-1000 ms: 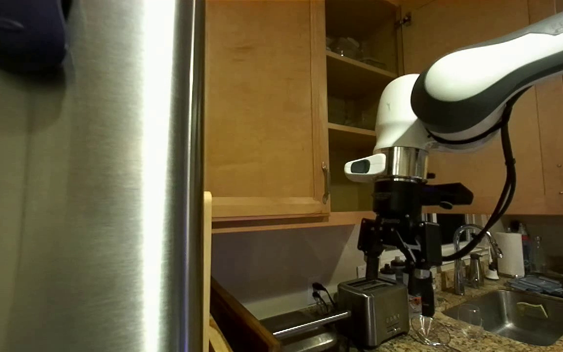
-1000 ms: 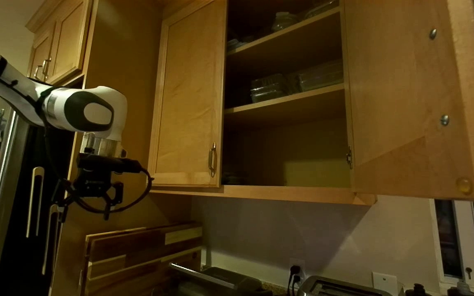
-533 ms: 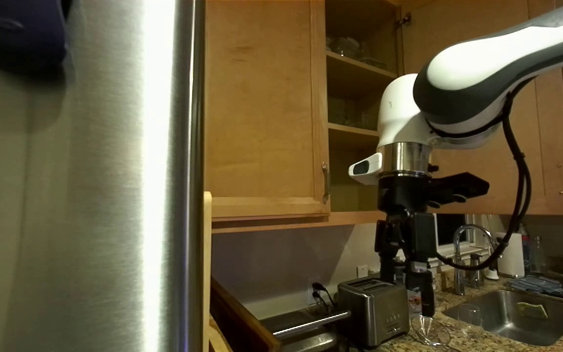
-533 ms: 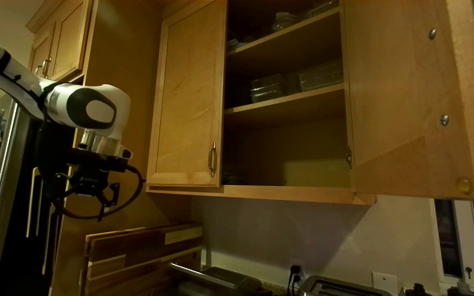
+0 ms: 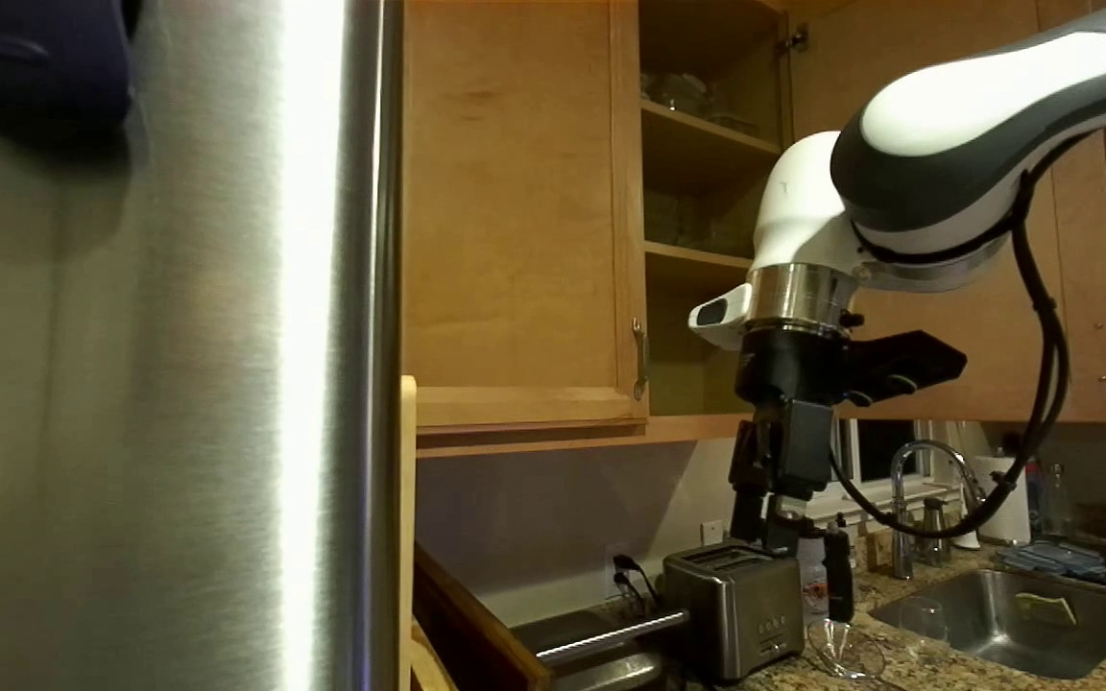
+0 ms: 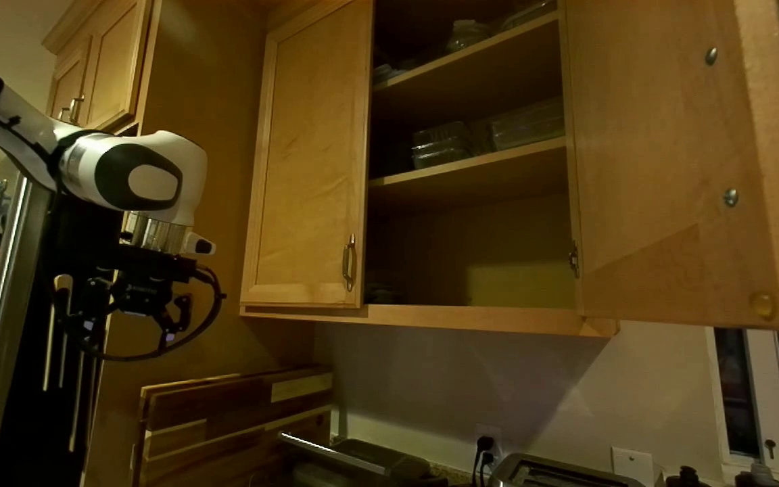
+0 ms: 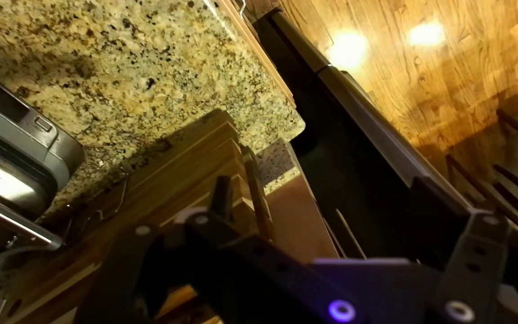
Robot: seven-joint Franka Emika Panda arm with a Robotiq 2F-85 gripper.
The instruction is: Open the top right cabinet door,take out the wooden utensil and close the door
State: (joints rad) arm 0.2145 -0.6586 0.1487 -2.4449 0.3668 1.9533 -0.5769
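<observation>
While the top right cabinet door [image 6: 653,155] hangs wide open, its twin door [image 6: 308,176] is shut. Clear containers [image 6: 440,145] sit stacked on a shelf [image 6: 464,164] inside. The gripper [image 7: 322,191]'s well apart from the door, pointing down, jaws spread wide. Toaster [image 5: 735,614]'s on the bench [image 7: 128,90].

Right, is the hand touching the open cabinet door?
Apart. In an exterior view, the hand and the open cabinet door sit at opposite sides of the picture, with the closed door showing between them.
</observation>
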